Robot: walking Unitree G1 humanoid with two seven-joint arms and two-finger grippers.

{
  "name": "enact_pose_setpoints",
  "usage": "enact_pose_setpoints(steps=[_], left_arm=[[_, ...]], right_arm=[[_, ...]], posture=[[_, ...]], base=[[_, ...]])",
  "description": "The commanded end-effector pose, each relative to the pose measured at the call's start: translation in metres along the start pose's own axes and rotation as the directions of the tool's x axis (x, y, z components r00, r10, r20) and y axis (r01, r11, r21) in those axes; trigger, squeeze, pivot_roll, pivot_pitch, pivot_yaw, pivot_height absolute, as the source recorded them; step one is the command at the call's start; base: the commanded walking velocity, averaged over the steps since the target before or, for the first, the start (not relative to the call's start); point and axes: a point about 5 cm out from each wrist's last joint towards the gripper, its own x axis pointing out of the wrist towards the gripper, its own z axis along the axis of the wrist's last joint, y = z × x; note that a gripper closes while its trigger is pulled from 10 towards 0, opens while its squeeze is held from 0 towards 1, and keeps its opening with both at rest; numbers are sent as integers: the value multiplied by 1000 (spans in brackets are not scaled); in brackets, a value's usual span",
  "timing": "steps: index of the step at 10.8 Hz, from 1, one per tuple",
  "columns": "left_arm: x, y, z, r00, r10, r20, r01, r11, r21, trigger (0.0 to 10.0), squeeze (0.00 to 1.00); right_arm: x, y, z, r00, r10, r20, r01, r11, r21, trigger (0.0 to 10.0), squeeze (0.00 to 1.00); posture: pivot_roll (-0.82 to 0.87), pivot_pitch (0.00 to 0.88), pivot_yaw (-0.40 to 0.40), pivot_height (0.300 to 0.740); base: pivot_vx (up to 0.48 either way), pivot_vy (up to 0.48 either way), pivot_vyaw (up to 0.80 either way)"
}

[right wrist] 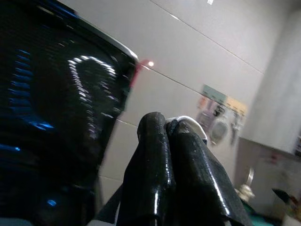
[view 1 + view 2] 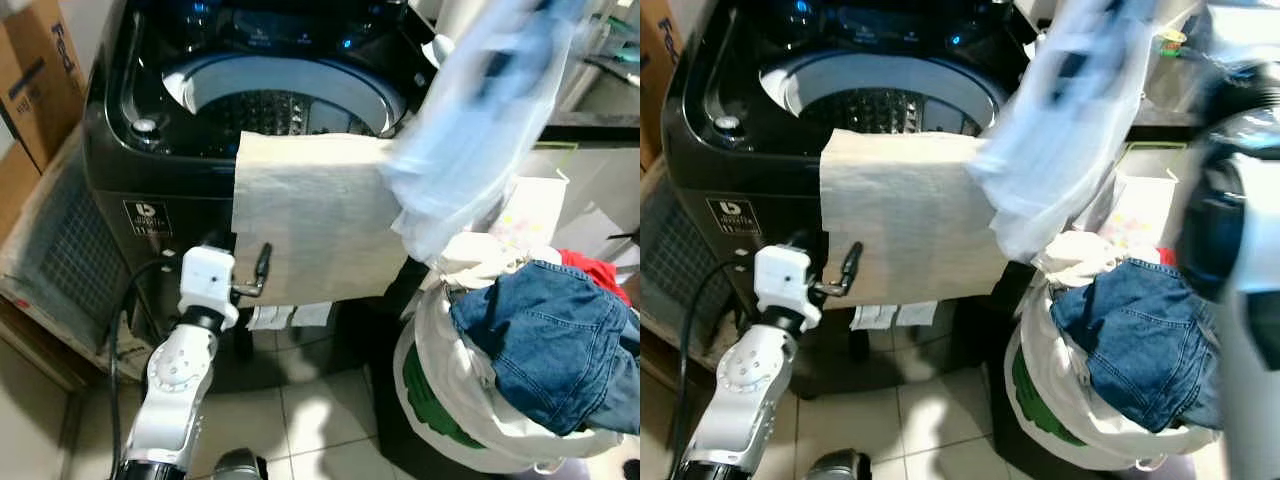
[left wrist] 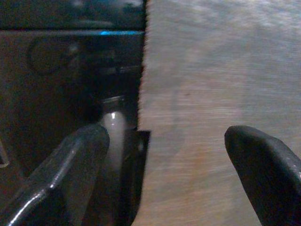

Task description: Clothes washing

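Note:
A black top-loading washing machine (image 2: 150, 160) stands with its lid up and its drum (image 2: 270, 110) bare. A beige cloth (image 2: 310, 220) hangs over the washer's front rim. My left gripper (image 2: 262, 268) is at that cloth's lower left edge. It is open, and in the left wrist view the cloth's edge (image 3: 197, 94) lies between its fingers (image 3: 80, 155). My right gripper (image 1: 167, 125) is shut on a light blue garment (image 2: 480, 120), with a thin strip of pale fabric showing between its fingers. The garment hangs blurred, high beside the washer's right corner, above the basket.
A white laundry basket (image 2: 440, 400) stands on the floor right of the washer, heaped with blue jeans (image 2: 550, 340), a red item (image 2: 600, 270) and pale cloth. A cardboard box (image 2: 40, 70) and a crate stand to the left. My right arm (image 2: 1240, 220) rises at the right edge. The floor is tiled.

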Motion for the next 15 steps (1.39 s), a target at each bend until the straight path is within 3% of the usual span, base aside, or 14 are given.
enact_pose_setpoints(steps=[1, 3, 4, 5, 7, 8, 9, 10, 11, 12, 14, 15], left_arm=[[-2, -1, 2, 1000, 6, 11, -6, 1000, 10, 10000, 0], [-5, 1, 1, 1000, 25, 3, -25, 1000, 17, 10000, 0], [-6, 2, 1, 1000, 26, 4, -26, 999, 20, 10000, 0], [-8, 3, 2, 1000, 28, 2, -28, 999, 25, 10000, 0], [-13, 5, 2, 999, 36, -9, -35, 999, 37, 10000, 0], [-16, 6, 2, 999, 40, -13, -39, 998, 42, 10000, 0], [-17, 6, 2, 999, 43, -14, -43, 998, 43, 10000, 0], [-19, 7, 3, 999, 53, -13, -52, 998, 44, 10000, 0], [-20, 8, 3, 998, 65, -15, -64, 997, 40, 10000, 0], [-19, 5, 2, 998, 60, -18, -59, 998, 35, 10000, 0], [-16, 2, 2, 998, 56, -17, -56, 998, 27, 10000, 0], [-14, 0, 1, 998, 52, -18, -51, 998, 23, 10000, 0]], right_arm=[[4, -5, 17, 999, -19, 26, 20, 1000, -15, 0, 0], [2, 0, -3, 994, -62, -85, 58, 997, -54, 0, 0], [-3, -3, -21, 980, -110, -166, 110, 994, -8, 0, 0], [-15, -7, -52, 943, -164, -290, 193, 978, 74, 0, 0], [-47, -13, -113, 823, -240, -515, 383, 904, 191, 0, 0], [-56, -13, -127, 792, -259, -553, 413, 894, 173, 0, 0], [-55, -12, -125, 802, -258, -538, 394, 907, 152, 0, 0], [-32, -5, -89, 893, -228, -388, 270, 961, 55, 0, 0], [-7, 1, -33, 969, -168, -179, 179, 983, 49, 0, 0], [3, 2, -2, 988, -131, -83, 140, 985, 105, 0, 0], [11, 6, 35, 997, -71, 38, 65, 988, 137, 0, 0], [13, -14, 61, 985, -150, 87, 134, 978, 161, 0, 0]], posture=[[228, 0, -161, 740], [244, 0, -170, 740], [253, 0, -173, 740], [259, 0, -175, 740], [289, 0, -185, 740], [302, 0, -192, 740], [305, 0, -194, 740], [309, 0, -203, 740], [294, 0, -203, 740], [280, 0, -201, 740], [263, 0, -196, 740], [256, 0, -192, 740]], base=[[0, 0, 0], [0, 0, 0], [0, 0, 0], [0, 0, 0], [0, 0, 0], [0, 0, 0], [0, 0, 0], [0, 0, 0], [0, 0, 0], [0, 0, 0], [0, 0, 0], [0, 0, 0]])
